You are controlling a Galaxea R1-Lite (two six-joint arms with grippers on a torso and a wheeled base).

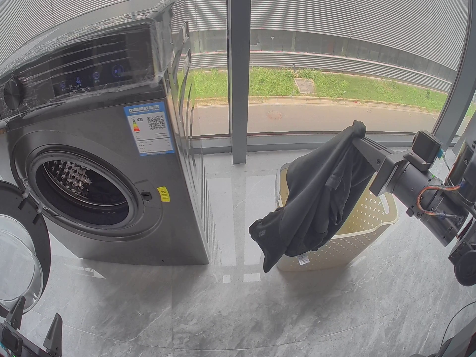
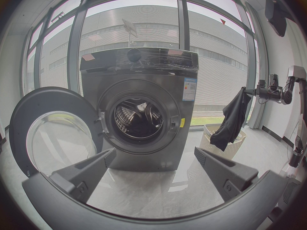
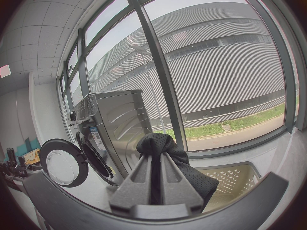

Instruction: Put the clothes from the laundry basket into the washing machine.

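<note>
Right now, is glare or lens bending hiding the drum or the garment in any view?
Head view: daylight sheens the floor beside the washing machine, yet its drum reads plainly. Left wrist view: window frames bow, corners darken. Right wrist view: the black garment in the right pincer is backlit.

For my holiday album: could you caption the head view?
Right gripper holds a dark grey garment over the cream plastic laundry basket, beside the open grey washing machine.
</note>
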